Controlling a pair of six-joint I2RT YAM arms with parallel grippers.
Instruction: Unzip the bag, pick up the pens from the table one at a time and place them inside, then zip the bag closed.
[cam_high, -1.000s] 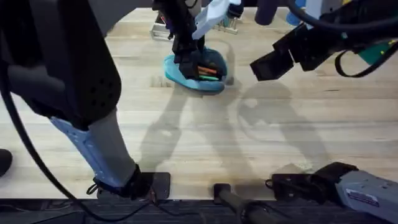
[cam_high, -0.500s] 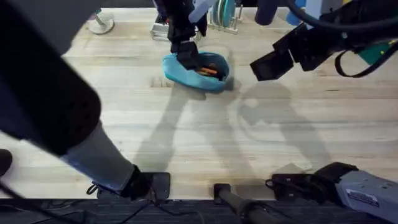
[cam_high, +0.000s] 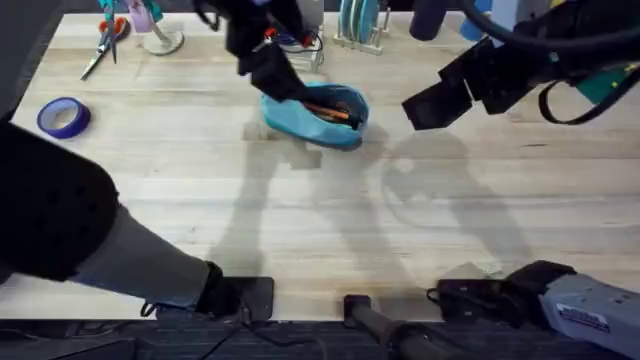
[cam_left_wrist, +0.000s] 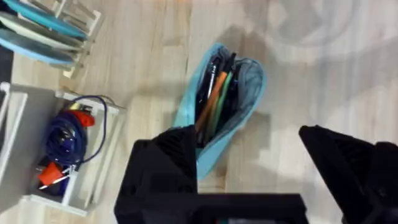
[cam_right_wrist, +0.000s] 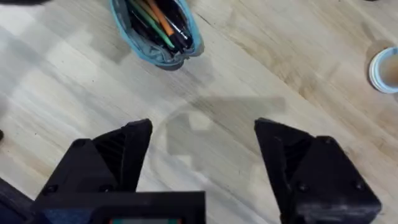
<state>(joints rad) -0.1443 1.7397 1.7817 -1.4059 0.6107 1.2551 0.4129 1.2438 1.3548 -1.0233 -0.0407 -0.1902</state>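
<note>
The light-blue bag (cam_high: 312, 122) lies unzipped on the table (cam_high: 330, 230) at the far middle. Several pens (cam_high: 332, 108), orange, green and dark, lie inside its mouth. My left gripper (cam_high: 272, 76) hovers just left of and above the bag. In the left wrist view it (cam_left_wrist: 249, 165) is open and holds nothing, with the bag (cam_left_wrist: 245, 93) and the pens (cam_left_wrist: 213, 99) below it. My right gripper (cam_high: 437, 103) hangs to the bag's right, well off it. The right wrist view shows it (cam_right_wrist: 202, 152) open over bare wood, with the bag (cam_right_wrist: 144, 50) and the pens (cam_right_wrist: 158, 18) farther off.
A blue tape roll (cam_high: 63, 117) and orange-handled scissors (cam_high: 105, 40) lie at the far left. A rack of teal plates (cam_high: 358, 22) stands behind the bag, beside a white tray with a blue cable (cam_left_wrist: 65, 134). A small blue cup (cam_right_wrist: 385, 70) stands behind the right gripper.
My left gripper has drawn back from the bag's mouth, moving left and up. The pens stay in the bag. The right arm has not moved.
</note>
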